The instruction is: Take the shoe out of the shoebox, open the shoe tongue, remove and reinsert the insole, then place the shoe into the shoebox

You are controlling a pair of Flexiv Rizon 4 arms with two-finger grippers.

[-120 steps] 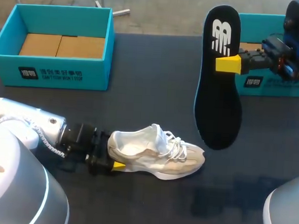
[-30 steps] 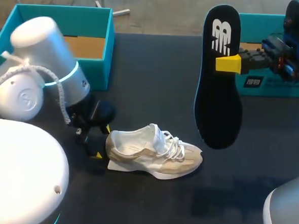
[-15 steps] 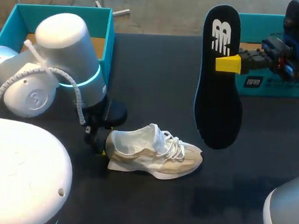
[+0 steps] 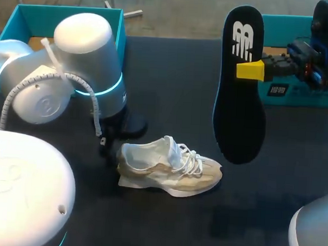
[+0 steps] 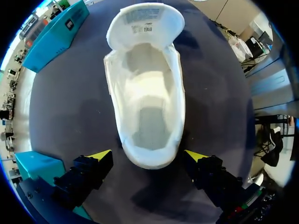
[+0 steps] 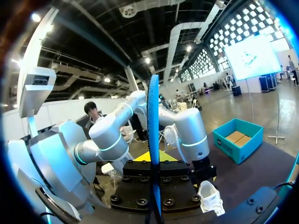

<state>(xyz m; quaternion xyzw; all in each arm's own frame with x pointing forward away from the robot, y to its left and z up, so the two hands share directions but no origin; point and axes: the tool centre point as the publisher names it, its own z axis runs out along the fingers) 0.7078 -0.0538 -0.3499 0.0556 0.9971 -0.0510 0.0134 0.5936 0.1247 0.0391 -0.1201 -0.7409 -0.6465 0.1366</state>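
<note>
The white and beige lace-up shoe (image 4: 169,171) lies near the middle of the dark worktop (image 4: 171,90). The left claw (image 5: 148,155) hangs released, its fingers on either side of the heel without touching it. At the far right, the right claw (image 4: 249,69) is clenched on the upright black foam insole (image 4: 239,88).

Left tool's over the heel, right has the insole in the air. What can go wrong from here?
1. The left tool is open astride the heel of the white sneaker; closing off-centre may shove the shoe instead of pinning it.
2. The right tool pinches the long black insole only near its logo end; the free end may buckle at the shoe's opening on reinsertion.
</note>
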